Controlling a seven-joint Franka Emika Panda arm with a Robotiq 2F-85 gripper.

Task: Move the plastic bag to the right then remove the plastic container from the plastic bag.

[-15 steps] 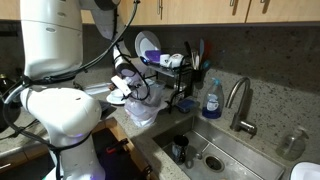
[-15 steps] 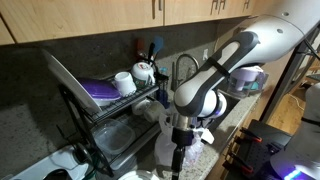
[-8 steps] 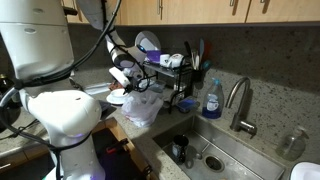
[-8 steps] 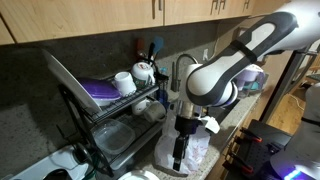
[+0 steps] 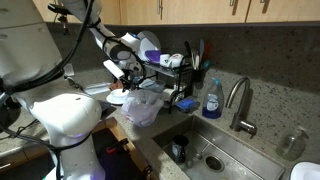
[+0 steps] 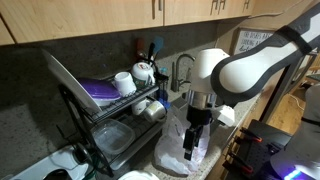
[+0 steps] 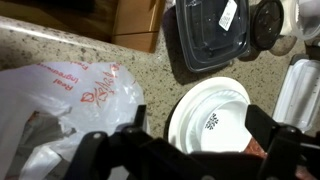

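Hovering over the plastic bag (image 7: 70, 95), the gripper (image 7: 195, 135) gapes wide, empty.

On the countertop (image 7: 60, 42) the plastic bag (image 7: 65, 100) lies at the left side of the wrist view, and the round dish (image 7: 208, 115) lies just beside it on the right. Behind the dish, toward the top edge, lies a container (image 7: 205, 35). In an exterior view the bag sits on the counter in front of the dish rack (image 5: 168, 72), near the corner of the sink (image 5: 242, 152). A soap bottle (image 5: 211, 98) stands behind the sink, between the rack and the faucet (image 5: 238, 100).
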